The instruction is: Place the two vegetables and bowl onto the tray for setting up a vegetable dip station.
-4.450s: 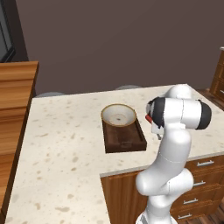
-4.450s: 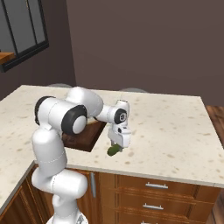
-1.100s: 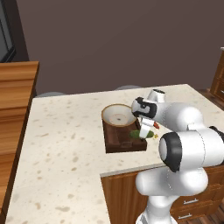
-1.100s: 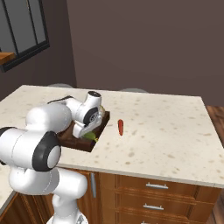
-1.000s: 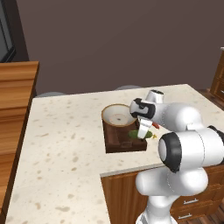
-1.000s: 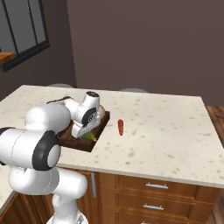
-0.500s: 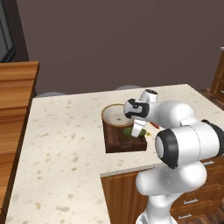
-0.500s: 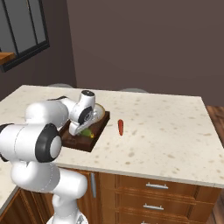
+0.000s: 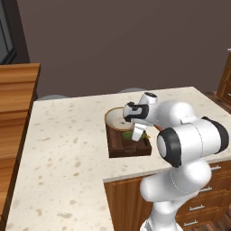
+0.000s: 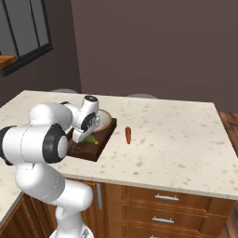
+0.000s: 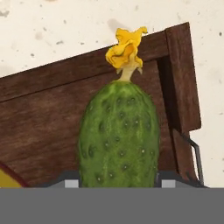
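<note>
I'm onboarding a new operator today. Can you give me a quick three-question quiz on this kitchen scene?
1. True or false: the bowl sits on the tray.
2. Where does the red vegetable lie? A) in the bowl B) on the counter C) on the tray
3. What is between the fingers of the claw?

Key: 1 true. 2 B. 3 the green vegetable, held over the tray.

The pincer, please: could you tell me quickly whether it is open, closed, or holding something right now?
Pincer: closed on the cucumber, holding it over the tray.
</note>
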Controlling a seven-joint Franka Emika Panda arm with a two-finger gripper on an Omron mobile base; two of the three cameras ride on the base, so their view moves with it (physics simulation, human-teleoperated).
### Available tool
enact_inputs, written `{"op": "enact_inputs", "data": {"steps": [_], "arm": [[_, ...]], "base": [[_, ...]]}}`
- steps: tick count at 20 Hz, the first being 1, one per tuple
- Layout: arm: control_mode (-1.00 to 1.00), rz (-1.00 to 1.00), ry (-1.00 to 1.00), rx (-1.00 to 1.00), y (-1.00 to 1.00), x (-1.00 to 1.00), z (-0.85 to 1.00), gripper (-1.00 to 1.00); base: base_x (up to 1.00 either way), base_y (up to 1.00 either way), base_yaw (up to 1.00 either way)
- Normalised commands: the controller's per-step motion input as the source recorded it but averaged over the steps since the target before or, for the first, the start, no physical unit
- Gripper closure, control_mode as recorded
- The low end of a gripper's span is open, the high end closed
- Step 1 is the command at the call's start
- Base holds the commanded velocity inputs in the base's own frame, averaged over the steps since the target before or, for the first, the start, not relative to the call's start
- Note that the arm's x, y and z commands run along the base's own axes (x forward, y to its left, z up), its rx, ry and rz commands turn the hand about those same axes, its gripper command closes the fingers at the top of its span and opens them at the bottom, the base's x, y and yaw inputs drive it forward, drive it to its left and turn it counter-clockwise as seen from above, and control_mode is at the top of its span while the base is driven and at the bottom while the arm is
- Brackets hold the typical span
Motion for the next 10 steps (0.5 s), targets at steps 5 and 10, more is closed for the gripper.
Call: {"op": "enact_inputs", "data": {"steps": [5,10], "arm": [[-1.00,0.18,-0.04,0.00,0.06,0.22,-0.02,1.00],[-1.00,0.07,-0.03,0.00,0.03,0.20,-0.03,1.00]], "base": [[0.00,0.00,0.00],[0.00,0.00,0.00]]}}
